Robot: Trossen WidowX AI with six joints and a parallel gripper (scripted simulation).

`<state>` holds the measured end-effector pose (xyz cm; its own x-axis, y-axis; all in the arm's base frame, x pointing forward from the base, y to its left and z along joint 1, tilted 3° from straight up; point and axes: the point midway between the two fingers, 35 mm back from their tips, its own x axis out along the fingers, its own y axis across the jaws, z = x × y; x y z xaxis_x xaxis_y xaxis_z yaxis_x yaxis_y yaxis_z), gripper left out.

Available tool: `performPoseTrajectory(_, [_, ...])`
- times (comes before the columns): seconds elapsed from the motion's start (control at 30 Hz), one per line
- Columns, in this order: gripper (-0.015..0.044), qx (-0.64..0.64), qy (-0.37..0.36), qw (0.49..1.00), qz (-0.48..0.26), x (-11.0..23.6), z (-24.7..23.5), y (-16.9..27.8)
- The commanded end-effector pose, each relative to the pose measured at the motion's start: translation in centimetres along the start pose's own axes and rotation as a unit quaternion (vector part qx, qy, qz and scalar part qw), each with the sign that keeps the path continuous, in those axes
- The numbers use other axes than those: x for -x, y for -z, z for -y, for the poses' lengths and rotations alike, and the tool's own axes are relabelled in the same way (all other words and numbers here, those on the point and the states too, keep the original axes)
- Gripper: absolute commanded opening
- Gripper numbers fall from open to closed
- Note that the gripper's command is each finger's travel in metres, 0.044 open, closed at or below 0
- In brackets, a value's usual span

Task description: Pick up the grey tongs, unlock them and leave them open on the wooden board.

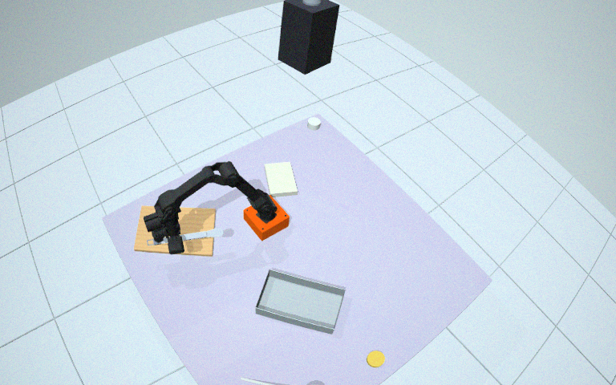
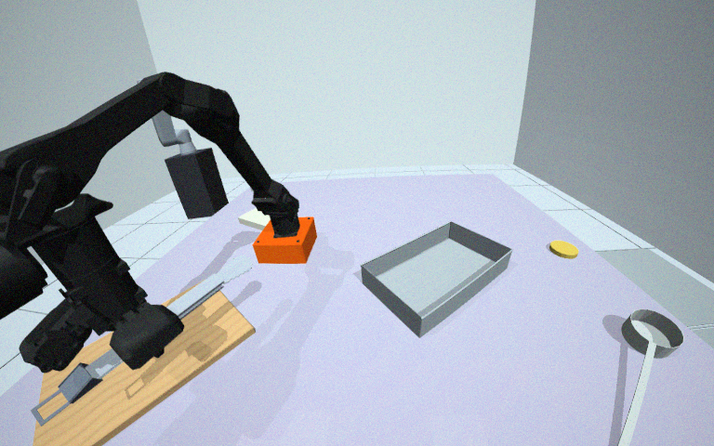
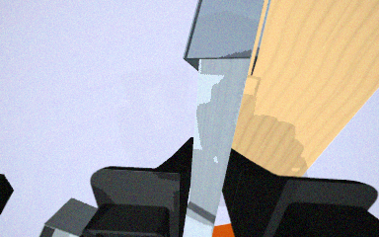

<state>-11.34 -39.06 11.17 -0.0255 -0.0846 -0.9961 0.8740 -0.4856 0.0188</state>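
Observation:
My gripper (image 1: pixel 168 239) (image 2: pixel 97 361) (image 3: pixel 202 141) is shut on the grey tongs (image 1: pixel 202 234) (image 2: pixel 210 289) (image 3: pixel 217 123), gripping them near the hinge end of their arms. I hold them roughly level, a little above the wooden board (image 1: pixel 202 215) (image 2: pixel 157 378) (image 3: pixel 316 64). Their hinge block (image 2: pixel 78 381) (image 3: pixel 224 30) and hanging loop are over the board's near end. Their tips stick out past the board's edge towards the arm's orange base (image 1: pixel 266 222) (image 2: pixel 286 244). The two arms lie close together. The grey roasting tin (image 1: pixel 295 321) (image 2: pixel 463 294) stands empty on the lilac mat.
A white flat pad (image 1: pixel 281 178) (image 2: pixel 252 219) lies behind the base. A black tower (image 1: pixel 309 34) (image 2: pixel 195 181) stands off the mat at the back. A small white cylinder (image 1: pixel 314 123), a yellow disc (image 1: pixel 375 358) (image 2: pixel 563 248) and a ladle (image 2: pixel 652 332) lie near the mat's edges.

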Motion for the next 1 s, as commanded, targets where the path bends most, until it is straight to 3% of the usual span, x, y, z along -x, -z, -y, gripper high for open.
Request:
performPoseTrajectory(0.0, [-0.015,-0.022,-0.003,1.0,0.0,0.0,2.5,-0.4])
performPoseTrajectory(0.57, [-0.015,-0.123,0.001,0.992,0.001,0.1,13.9,-0.4])
performPoseTrajectory(0.97, [-0.015,-0.123,0.007,0.992,0.035,0.6,14.3,-0.6])
